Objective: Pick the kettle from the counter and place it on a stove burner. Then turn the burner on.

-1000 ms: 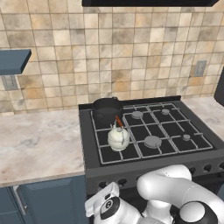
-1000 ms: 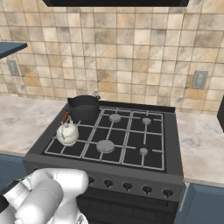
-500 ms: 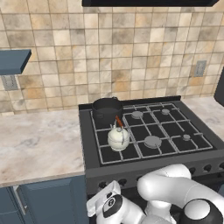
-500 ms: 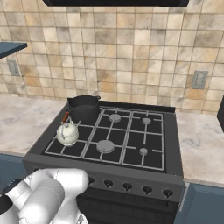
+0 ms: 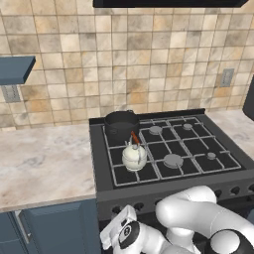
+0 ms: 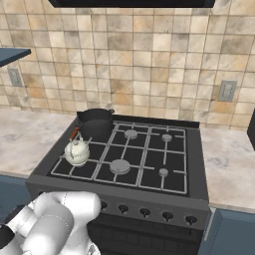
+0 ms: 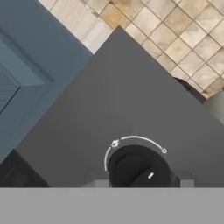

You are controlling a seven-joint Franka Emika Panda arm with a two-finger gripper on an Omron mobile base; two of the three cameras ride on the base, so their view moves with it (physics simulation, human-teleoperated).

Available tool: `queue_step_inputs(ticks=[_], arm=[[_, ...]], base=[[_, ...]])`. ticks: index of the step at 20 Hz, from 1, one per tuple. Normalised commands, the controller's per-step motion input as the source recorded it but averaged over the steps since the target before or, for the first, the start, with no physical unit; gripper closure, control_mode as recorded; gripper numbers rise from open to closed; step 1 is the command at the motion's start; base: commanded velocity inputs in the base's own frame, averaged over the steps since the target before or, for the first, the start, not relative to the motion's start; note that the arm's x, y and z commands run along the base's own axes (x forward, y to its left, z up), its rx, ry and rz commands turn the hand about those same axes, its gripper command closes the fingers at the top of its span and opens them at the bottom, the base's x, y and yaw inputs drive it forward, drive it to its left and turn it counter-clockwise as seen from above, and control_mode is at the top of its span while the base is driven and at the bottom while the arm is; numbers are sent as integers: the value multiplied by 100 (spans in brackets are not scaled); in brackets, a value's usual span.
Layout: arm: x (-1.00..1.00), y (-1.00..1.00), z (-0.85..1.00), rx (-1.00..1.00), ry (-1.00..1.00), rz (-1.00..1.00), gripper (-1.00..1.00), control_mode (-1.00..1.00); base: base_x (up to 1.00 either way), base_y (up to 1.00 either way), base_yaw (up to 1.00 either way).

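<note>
Arm lower, kettle (image 5: 134,156) beside pot (image 5: 121,125)

- small round cream-white kettle (image 5: 134,157) with an arched orange-red handle
- dark grey round pot (image 5: 121,124), matte all over
- black gas stove (image 6: 191,164) with light grey grate bars and round grey metal burner caps (image 6: 119,166)
- beige marbled stone countertop (image 5: 42,163) with faint grey veining
- dark blue cabinet fronts (image 5: 54,225)
- wall of square tiles (image 6: 149,55) mottled in tan, cream and brown
- round black stove knob (image 7: 139,169) with a small white pointer mark and a thin white arc on the dark grey panel
</note>
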Motion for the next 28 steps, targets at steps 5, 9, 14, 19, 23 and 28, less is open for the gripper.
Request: queue_step_inputs(ticks=[5, 9, 14, 19, 23, 28], arm=[[5, 9, -37, -27, 0, 36, 100, -100], [12, 13, -35, -28, 0, 39, 100, -100], [21, 38, -45, -36, 0, 42, 100, -100], [14, 41, -64, -41, 7, 49, 100, -100], [4, 12, -100, -53, 23, 57, 100, -100], [0, 0, -100, -52, 38, 61, 100, -100]], base=[[0, 0, 0], [0, 0, 0], [0, 0, 0], [0, 0, 0], [0, 0, 0], [0, 0, 0]])
